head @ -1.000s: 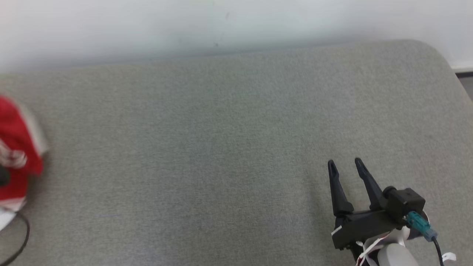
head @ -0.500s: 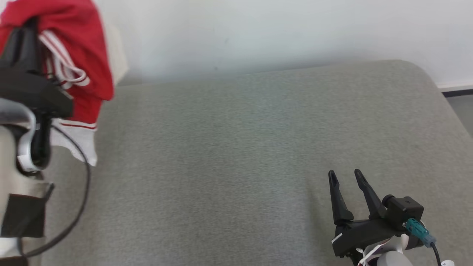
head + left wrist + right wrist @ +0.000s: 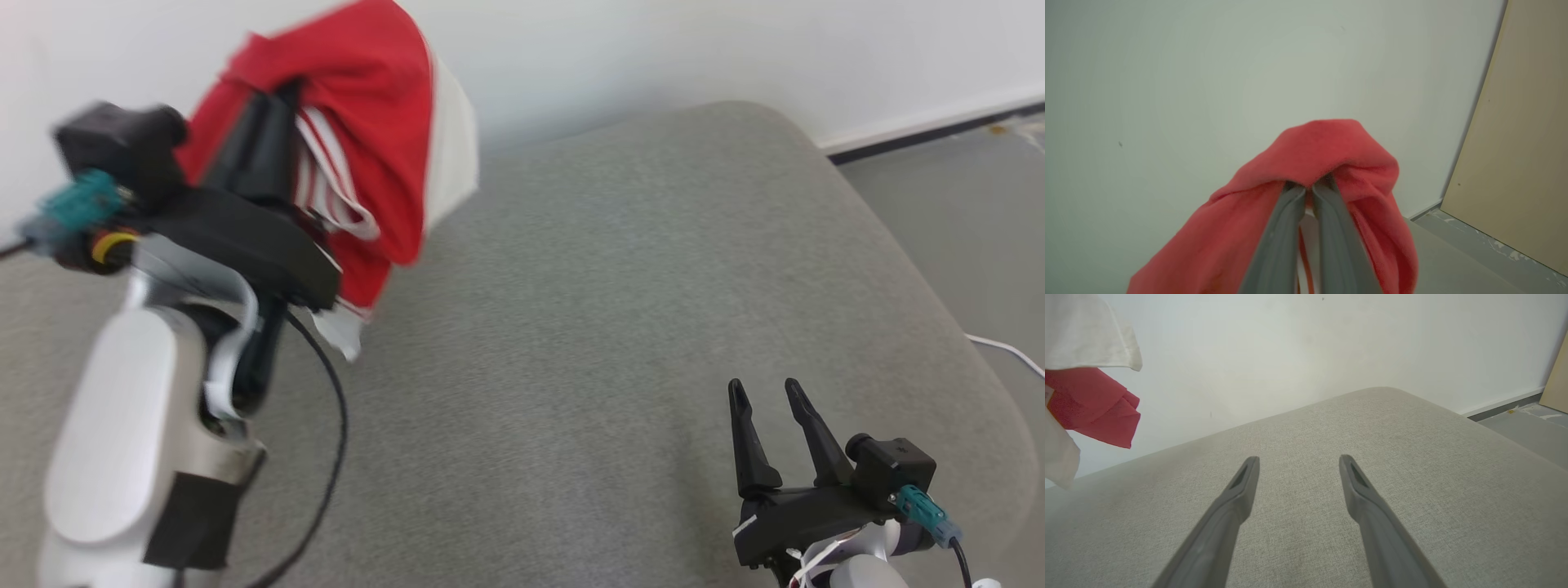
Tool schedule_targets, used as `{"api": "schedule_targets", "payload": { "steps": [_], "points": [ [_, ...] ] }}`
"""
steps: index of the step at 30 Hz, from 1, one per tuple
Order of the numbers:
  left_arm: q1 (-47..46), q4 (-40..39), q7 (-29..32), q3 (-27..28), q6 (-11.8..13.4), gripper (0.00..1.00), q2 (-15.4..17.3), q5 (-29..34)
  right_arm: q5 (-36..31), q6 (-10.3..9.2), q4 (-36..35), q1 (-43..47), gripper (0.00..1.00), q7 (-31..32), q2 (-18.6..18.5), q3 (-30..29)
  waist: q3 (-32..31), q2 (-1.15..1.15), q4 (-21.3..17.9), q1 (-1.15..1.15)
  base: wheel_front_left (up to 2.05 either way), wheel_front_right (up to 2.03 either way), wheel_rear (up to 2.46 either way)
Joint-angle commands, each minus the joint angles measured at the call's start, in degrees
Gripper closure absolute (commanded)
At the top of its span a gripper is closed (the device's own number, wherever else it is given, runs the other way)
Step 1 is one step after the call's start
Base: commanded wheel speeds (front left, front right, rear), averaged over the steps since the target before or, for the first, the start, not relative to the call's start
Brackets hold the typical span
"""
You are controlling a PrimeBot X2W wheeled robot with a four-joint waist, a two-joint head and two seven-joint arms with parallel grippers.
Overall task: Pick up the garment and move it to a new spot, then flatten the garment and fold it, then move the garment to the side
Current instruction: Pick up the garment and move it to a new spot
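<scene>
The garment (image 3: 367,139) is red with white trim and white stripes, and it hangs bunched in the air above the left half of the grey cushion (image 3: 620,269). My left gripper (image 3: 273,94) is raised high and shut on it; in the left wrist view the red garment (image 3: 1327,151) drapes over the closed fingertips of the left gripper (image 3: 1308,185). My right gripper (image 3: 763,392) hovers low at the lower right, open and holding nothing. In the right wrist view the right gripper (image 3: 1298,461) spreads over bare fabric, with the garment (image 3: 1090,404) dangling at the far left.
The cushion's rounded right edge (image 3: 939,310) drops to a grey floor (image 3: 963,196) where a white cable (image 3: 1008,351) lies. A white wall (image 3: 653,49) runs behind. A tan panel (image 3: 1523,143) stands in the left wrist view. A black cable (image 3: 326,457) loops from my left arm.
My left arm has swung up and rightward, lifting the garment off the cushion. The head view has turned, showing the cushion's right edge and floor. The right gripper stays open.
</scene>
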Motion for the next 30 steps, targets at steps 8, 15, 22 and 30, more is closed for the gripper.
{"api": "schedule_targets", "payload": {
  "steps": [8, 15, 22, 30],
  "points": [
    [6.2, 7.6, -3.1, -3.8, -1.2, 1.00, -4.3, -1.1, 0.4, -0.12, 0.7, -0.5, 0.00, -0.9, 0.0, 0.7, 1.6, 0.00, -3.5, 0.00, 0.00, 0.00, 0.00],
    [8.7, 21.2, -8.4, -8.7, -2.2, 1.00, -5.7, 2.1, 0.4, -0.12, 1.2, -1.1, 0.00, -1.0, 0.0, 1.7, 1.6, 0.00, -3.7, 0.00, 0.00, 0.00, 0.00],
    [5.7, 28.8, -14.7, -12.4, -2.4, 0.00, -7.3, 5.3, 0.3, -0.12, 1.8, -0.3, 0.00, -1.0, -0.1, 2.2, 0.2, 0.00, -1.1, 0.00, 0.00, 0.00, 0.00],
    [4.7, 26.6, -19.3, -12.2, -1.2, 0.00, -5.9, 6.4, -0.8, -0.12, 1.5, 1.4, 0.00, -1.0, -0.1, 2.3, -2.8, 0.00, 2.7, 0.00, 0.00, 0.00, 0.00]
  ]
}}
